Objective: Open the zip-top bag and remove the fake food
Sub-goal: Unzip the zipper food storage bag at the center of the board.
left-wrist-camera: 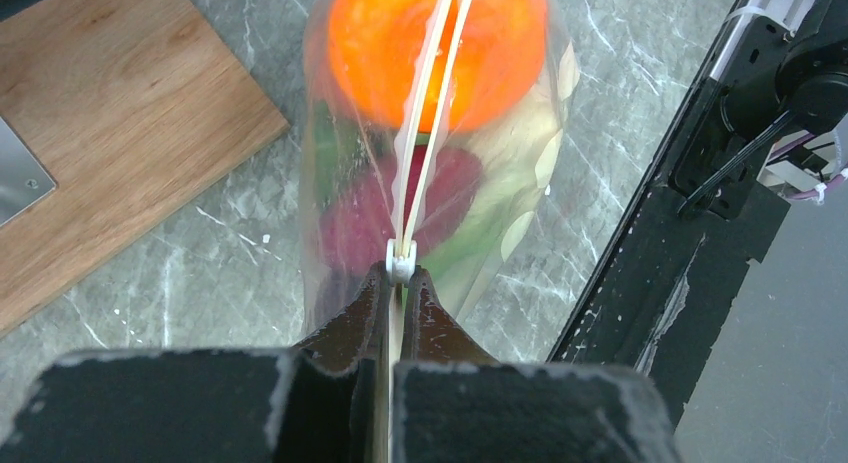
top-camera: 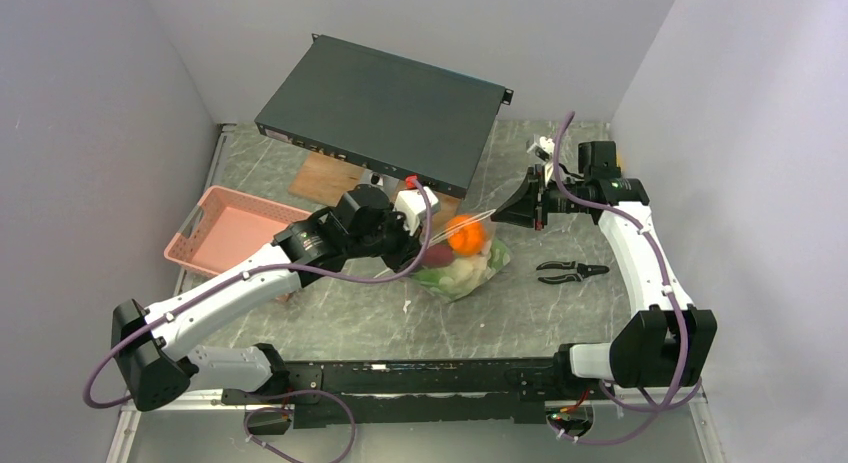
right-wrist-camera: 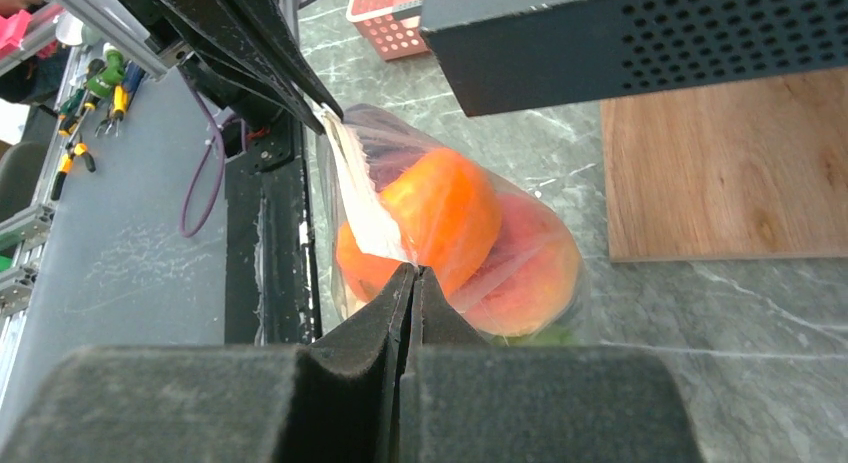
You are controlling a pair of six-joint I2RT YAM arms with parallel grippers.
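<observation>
The clear zip-top bag (top-camera: pixel 462 265) hangs between my two grippers over the table's middle, its zip strip stretched taut. My left gripper (top-camera: pixel 427 243) is shut on the strip's left end, just behind the white slider (left-wrist-camera: pixel 400 263). My right gripper (top-camera: pixel 498 218) is shut on the strip's right end. Inside the bag, the left wrist view shows the fake food: an orange ball (left-wrist-camera: pixel 437 48), a dark purple-red piece (left-wrist-camera: pixel 395 208) and a pale green leafy head (left-wrist-camera: pixel 520 158). The right wrist view shows my gripper (right-wrist-camera: pixel 412 273), the orange ball (right-wrist-camera: pixel 445 213) and a red-pink fruit (right-wrist-camera: pixel 530 268).
Black pliers (top-camera: pixel 570 271) lie right of the bag. A pink mesh basket (top-camera: pixel 230 233) stands at the left. A black rack unit (top-camera: pixel 385 108) rests at the back over a wooden board (top-camera: pixel 325 173). The black rail (left-wrist-camera: pixel 640 273) runs along the near edge.
</observation>
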